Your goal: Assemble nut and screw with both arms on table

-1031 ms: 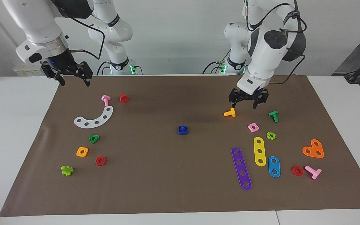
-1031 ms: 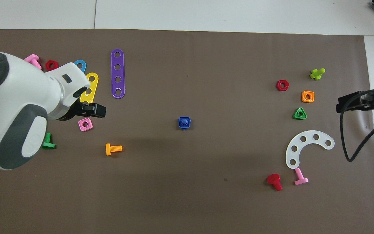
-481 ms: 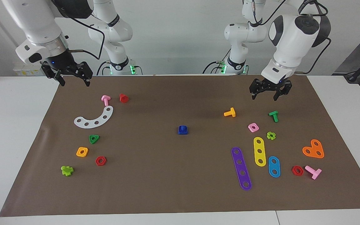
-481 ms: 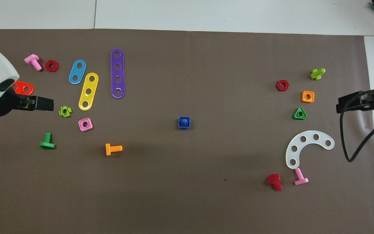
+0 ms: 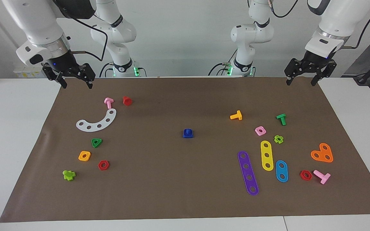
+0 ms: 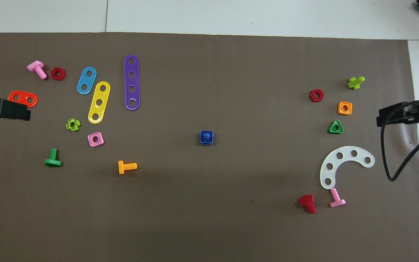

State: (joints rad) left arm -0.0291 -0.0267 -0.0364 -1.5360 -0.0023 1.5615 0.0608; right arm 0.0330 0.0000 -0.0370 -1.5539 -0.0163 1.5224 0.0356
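Observation:
The dark blue nut (image 5: 185,135) lies in the middle of the brown sheet (image 5: 172,186), with the dark blue screw (image 5: 188,131) standing through its hole, shank up. Both also show in the overhead view: the nut (image 6: 202,140) and the screw (image 6: 206,137). My left gripper (image 5: 300,82) is open and empty, raised over the sheet's corner at the left arm's end; the overhead view shows it (image 6: 4,110) at the edge. My right gripper (image 5: 77,85) is open and empty, raised over the sheet's corner at the right arm's end, and waits.
Toward the left arm's end lie an orange bolt (image 5: 236,115), a pink square nut (image 5: 260,130), a green bolt (image 5: 281,119) and several coloured strips. Toward the right arm's end lie a white curved strip (image 5: 96,122), a green triangular nut (image 5: 96,142) and an orange square nut (image 5: 84,156).
My left gripper has risen and drawn away from over the orange bolt and pink nut to the sheet's corner at its own end. The right arm and the blue parts have not moved.

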